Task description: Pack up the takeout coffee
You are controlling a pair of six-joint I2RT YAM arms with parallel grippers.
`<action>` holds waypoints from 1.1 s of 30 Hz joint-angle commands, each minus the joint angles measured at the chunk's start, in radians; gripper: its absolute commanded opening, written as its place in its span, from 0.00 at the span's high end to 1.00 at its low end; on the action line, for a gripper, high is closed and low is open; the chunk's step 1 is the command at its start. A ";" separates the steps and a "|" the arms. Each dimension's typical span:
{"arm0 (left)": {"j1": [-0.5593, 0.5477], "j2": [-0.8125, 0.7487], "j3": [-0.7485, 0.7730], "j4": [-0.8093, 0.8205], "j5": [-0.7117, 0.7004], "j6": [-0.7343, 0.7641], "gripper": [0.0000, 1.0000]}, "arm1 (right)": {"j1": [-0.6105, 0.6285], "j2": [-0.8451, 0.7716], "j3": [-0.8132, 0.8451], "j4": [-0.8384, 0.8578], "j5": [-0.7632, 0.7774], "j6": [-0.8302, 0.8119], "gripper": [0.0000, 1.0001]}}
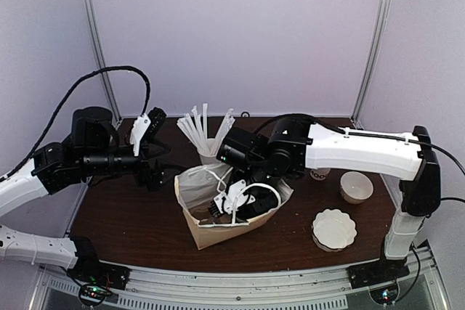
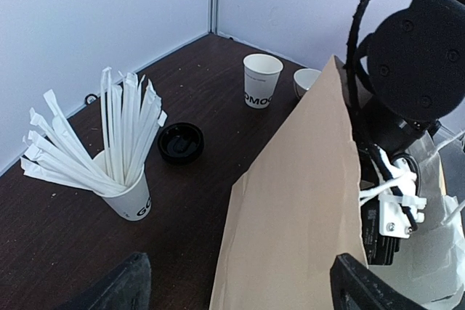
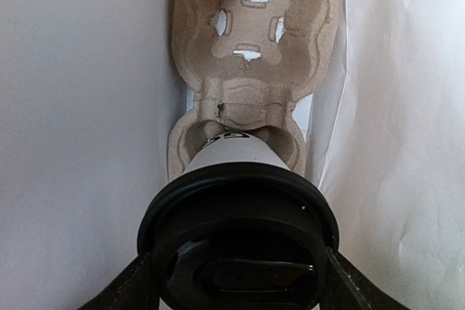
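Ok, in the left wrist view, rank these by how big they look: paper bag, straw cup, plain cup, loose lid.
1. paper bag
2. straw cup, which sits farther from the camera
3. plain cup and loose lid look about alike

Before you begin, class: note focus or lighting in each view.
Top external: even, purplish light, faint shadows. Left wrist: white wrapped straws sharp, dark end effector fingers blurred. Right wrist: round black plastic lid soft; white bag lining washed out.

Straw-filled cup (image 2: pixel 127 194) beside a loose black lid (image 2: pixel 180 141); 1 unlidded white cup (image 2: pixel 260 81) behind; paper bag (image 2: pixel 298 208) holds a pulp carrier (image 3: pixel 251 27); bowl (image 1: pixel 356 186), scalloped plates (image 1: pixel 334 229) right.
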 commanded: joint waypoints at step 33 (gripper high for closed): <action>0.001 0.275 0.435 -0.381 0.100 -0.080 0.12 | -0.133 0.209 0.191 -0.112 -0.199 0.166 0.31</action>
